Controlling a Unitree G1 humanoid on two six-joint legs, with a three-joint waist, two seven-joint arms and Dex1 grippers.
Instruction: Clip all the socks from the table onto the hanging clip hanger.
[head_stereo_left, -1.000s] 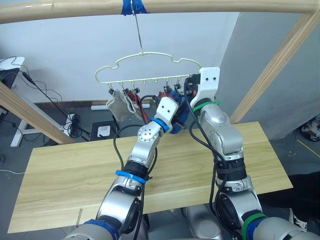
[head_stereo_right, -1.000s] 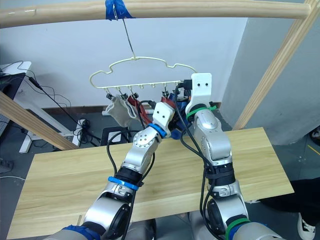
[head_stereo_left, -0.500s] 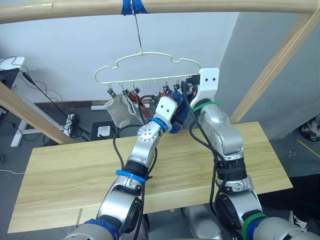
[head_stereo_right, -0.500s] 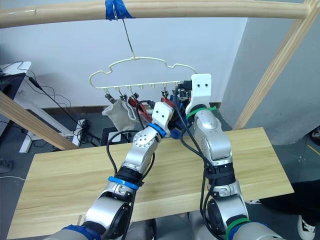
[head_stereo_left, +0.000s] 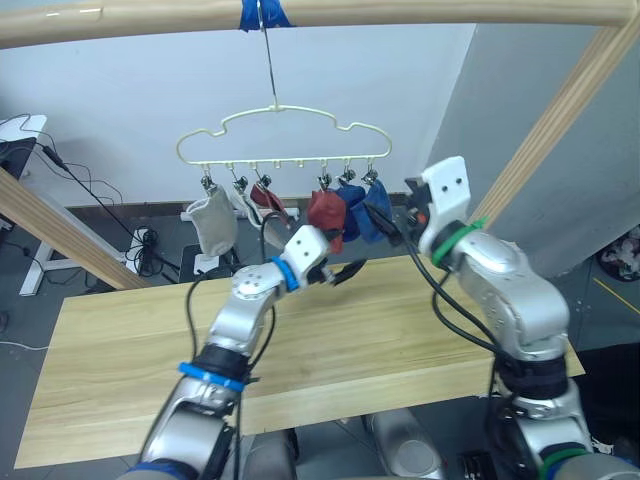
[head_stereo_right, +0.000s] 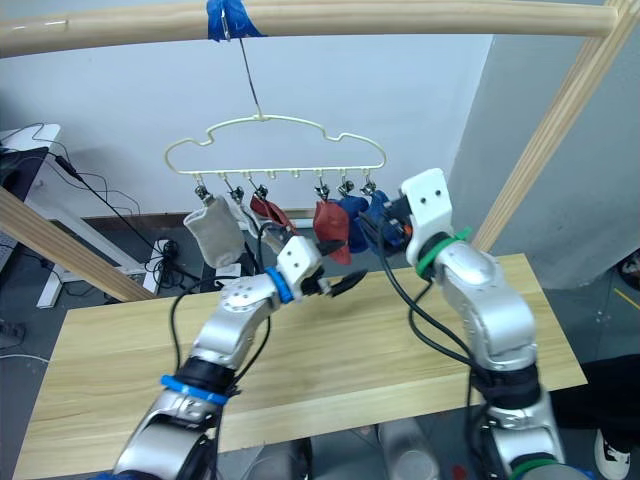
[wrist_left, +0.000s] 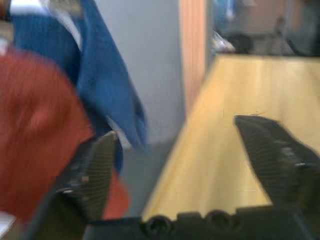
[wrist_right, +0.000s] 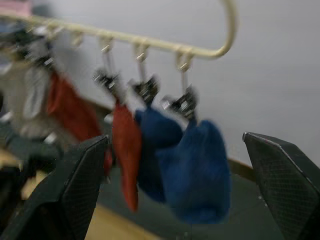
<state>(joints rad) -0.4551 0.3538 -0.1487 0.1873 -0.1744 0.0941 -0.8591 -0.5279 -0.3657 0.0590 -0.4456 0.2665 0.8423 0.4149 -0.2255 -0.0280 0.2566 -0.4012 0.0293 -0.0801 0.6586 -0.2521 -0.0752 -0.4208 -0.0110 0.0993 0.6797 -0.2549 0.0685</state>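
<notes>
The pale yellow clip hanger (head_stereo_left: 283, 131) hangs by its hook from the top pole. Clipped along it are two light grey socks (head_stereo_left: 212, 221), a rust-red sock (head_stereo_left: 270, 200), a second red sock (head_stereo_left: 325, 210) and two blue socks (head_stereo_left: 351, 208) (head_stereo_left: 379, 205). My left gripper (head_stereo_left: 345, 272) stands open just below the red and blue socks, over the table (head_stereo_left: 120, 340), holding nothing. In the left wrist view a red sock (wrist_left: 35, 130) and a blue one (wrist_left: 105, 85) hang at the left, by one finger. My right gripper (wrist_right: 175, 137) is open, facing the blue socks (wrist_right: 195, 165) from the right.
A round wooden pole (head_stereo_left: 420, 12) with blue tape (head_stereo_left: 265, 12) carries the hanger. Slanted frame poles stand at the right (head_stereo_left: 560, 110) and the left (head_stereo_left: 50, 230). Cables and a power strip (head_stereo_left: 150, 240) lie on the floor behind the table.
Both grippers have opened and drawn back from the hanger, the left one down, the right one to the right. The hanger has swung left, and a blue sock now hangs from its clip.
</notes>
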